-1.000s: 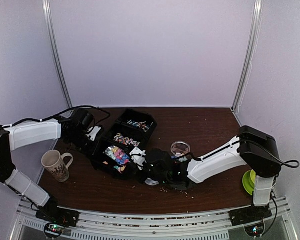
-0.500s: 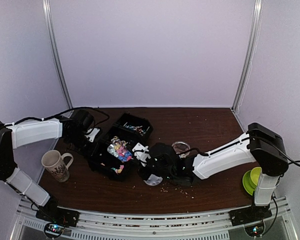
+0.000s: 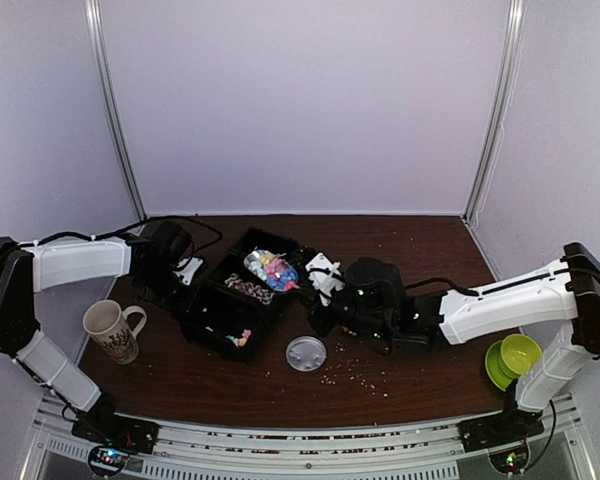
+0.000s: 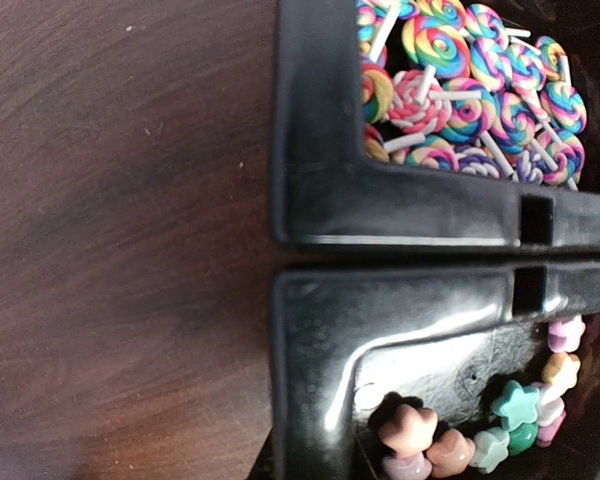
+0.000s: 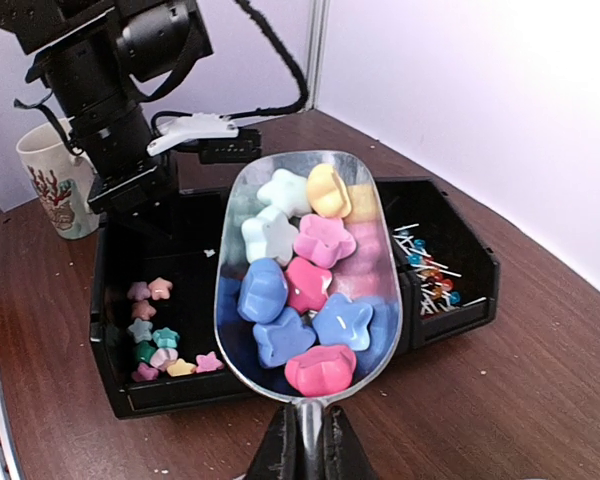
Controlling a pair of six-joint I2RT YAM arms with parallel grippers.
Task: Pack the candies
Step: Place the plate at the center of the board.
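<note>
My right gripper [image 5: 308,452] is shut on the handle of a metal scoop [image 5: 230,300] heaped with star-shaped candies [image 5: 302,285] in blue, pink, white and yellow. It holds the scoop [image 3: 268,268] above the row of black bins [image 3: 205,312]. The near bin [image 5: 170,395] holds a few star candies [image 5: 155,335]. The left wrist view shows them [image 4: 480,435] beside a bin of swirl lollipops [image 4: 460,80]. My left gripper [image 3: 183,278] clamps the bin's left wall; its fingers are hidden in its own view.
A mug [image 3: 113,330] stands front left. A round pale lid [image 3: 306,352] lies in front of the bins, with crumbs [image 3: 352,372] scattered beside it. A green bowl [image 3: 515,358] sits front right. The far bin holds small stick candies [image 5: 428,272].
My right gripper lifted the loaded scoop out of the near bin and carried it back and to the right. The right arm swung right, uncovering the lid. The bins shifted slightly.
</note>
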